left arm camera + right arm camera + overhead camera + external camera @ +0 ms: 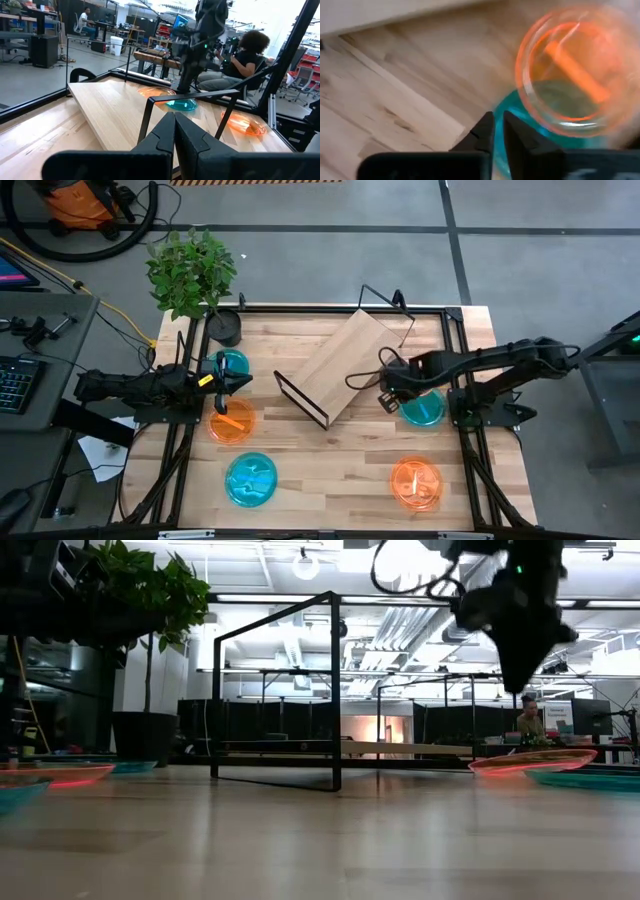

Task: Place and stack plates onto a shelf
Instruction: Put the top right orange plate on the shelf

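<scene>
Your right end effector (388, 395) sits just off the shelf's (345, 363) long edge, beside a cyan plate (424, 410) on the right side of the surface (330, 470). In the right wrist view its fingers (482, 131) are narrowed almost together, with an orange plate (570, 75) lying above that cyan plate; whether the fingers pinch its rim, you cannot tell. Your left end effector (228, 383) rests at the left edge, fingers (165, 132) closed together with nothing between them, between a second cyan plate (232, 363) and a second orange plate (232, 423). A third cyan plate (251, 478) and a third orange plate (416, 483) lie near the front edge. The shelf lies diagonally across the middle.
</scene>
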Robot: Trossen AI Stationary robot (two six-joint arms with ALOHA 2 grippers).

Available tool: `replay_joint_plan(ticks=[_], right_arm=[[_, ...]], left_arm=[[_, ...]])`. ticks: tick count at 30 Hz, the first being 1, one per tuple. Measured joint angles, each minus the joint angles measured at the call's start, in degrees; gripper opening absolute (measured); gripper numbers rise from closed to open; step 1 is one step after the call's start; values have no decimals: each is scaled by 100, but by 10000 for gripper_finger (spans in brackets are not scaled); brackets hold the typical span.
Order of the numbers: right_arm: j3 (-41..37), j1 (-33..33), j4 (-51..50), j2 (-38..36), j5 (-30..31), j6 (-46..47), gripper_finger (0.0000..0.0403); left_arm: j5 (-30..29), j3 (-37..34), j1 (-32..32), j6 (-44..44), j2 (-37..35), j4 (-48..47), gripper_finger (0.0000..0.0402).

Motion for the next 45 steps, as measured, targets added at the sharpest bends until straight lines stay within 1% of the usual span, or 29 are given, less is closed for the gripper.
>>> replay_joint_plan(ticks=[3,6,8,11,14,17,19,23,28,31,34,36,40,41,45], right_arm=[[-464,-29,859,-48,-73,214,77],[-627,-177,1374,98,-29,94,122],[-621,-298,1349,300,29,-115,146],[-619,-458,1278,629,197,-372,171],[-619,-571,1169,962,399,-391,182],[-616,-612,1055,1232,667,-392,183],[-616,-623,1046,1396,741,-441,184],[-616,-623,1076,1664,883,-486,184],[-616,-623,1005,1889,1236,-378,183],[-616,-650,952,1971,1330,-311,173],[-616,-705,812,2058,1323,-241,141],[-612,-743,724,2117,1320,-239,107],[-619,-774,510,2089,1300,-266,20],[-618,-776,487,2027,1284,-266,11],[-610,-766,202,1727,1175,-135,11]], left_arm=[[0,-1,-2,0,1,0,1],[0,1,-2,0,0,0,1],[0,0,-2,0,1,0,1],[0,1,-1,0,-2,0,1],[0,-1,1,0,-1,0,1],[0,-1,-2,0,0,0,1],[0,0,-1,0,0,0,1],[0,1,-2,0,1,0,1],[0,0,-2,0,-2,0,1],[0,1,-1,2,-1,0,1],[0,1,1,0,1,0,1],[0,1,0,1,-2,0,1],[0,1,-1,0,0,0,1],[0,0,1,0,-1,0,1],[0,1,-2,0,-2,-3,1]])
